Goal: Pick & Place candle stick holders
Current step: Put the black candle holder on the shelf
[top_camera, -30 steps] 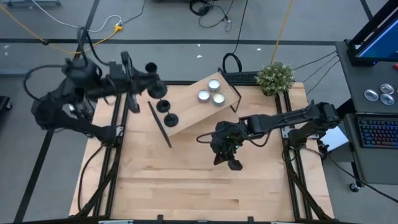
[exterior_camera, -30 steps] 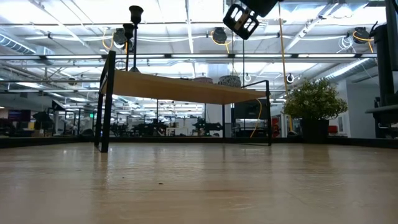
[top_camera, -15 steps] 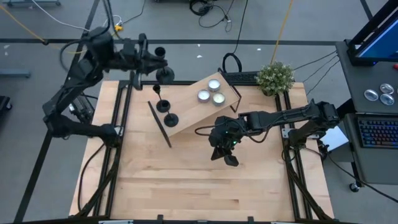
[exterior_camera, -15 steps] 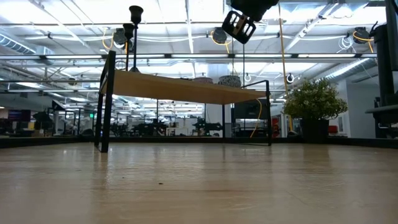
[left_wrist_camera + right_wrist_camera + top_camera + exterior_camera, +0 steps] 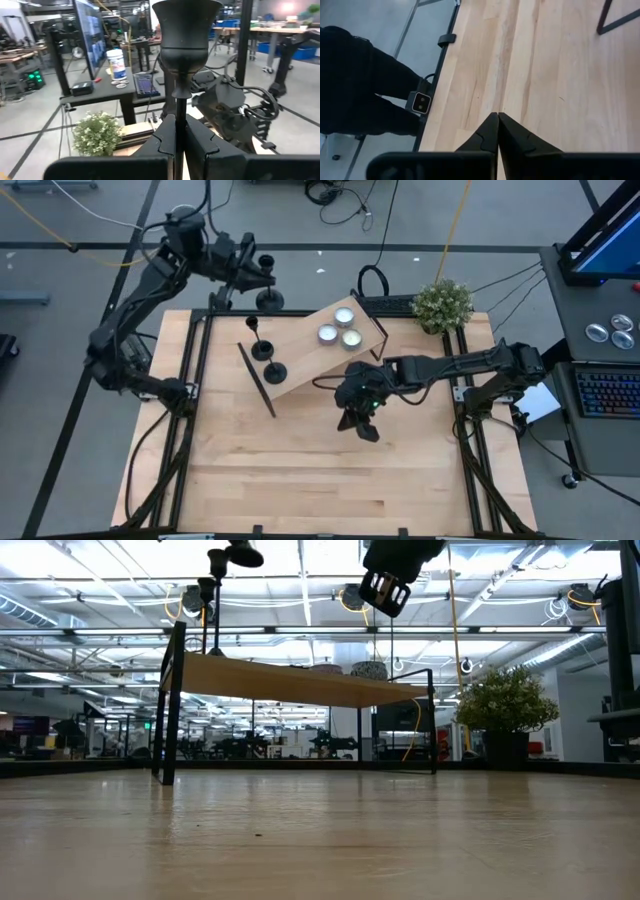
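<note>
Wooden desk (image 5: 300, 470) from above: the left pincer (image 5: 262, 272) grips one candle stick holder (image 5: 267, 260) beyond the desk's far edge; two more holders (image 5: 262, 350) (image 5: 275, 373) stand on the small shelf (image 5: 310, 360) beside three tealights (image 5: 340, 328). Right pincer (image 5: 366, 430) hangs closed, empty, over mid-desk.

Low view: the carried holder's base (image 5: 243, 556) shows at the top.

Left wrist view: fingers (image 5: 165, 140) clamp the stem, cup above.

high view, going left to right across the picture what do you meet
left end effector shut on a candle stick holder → two candle stick holders on the wooden shelf → three tealight candles → right end effector → potted plant → keyboard
</note>
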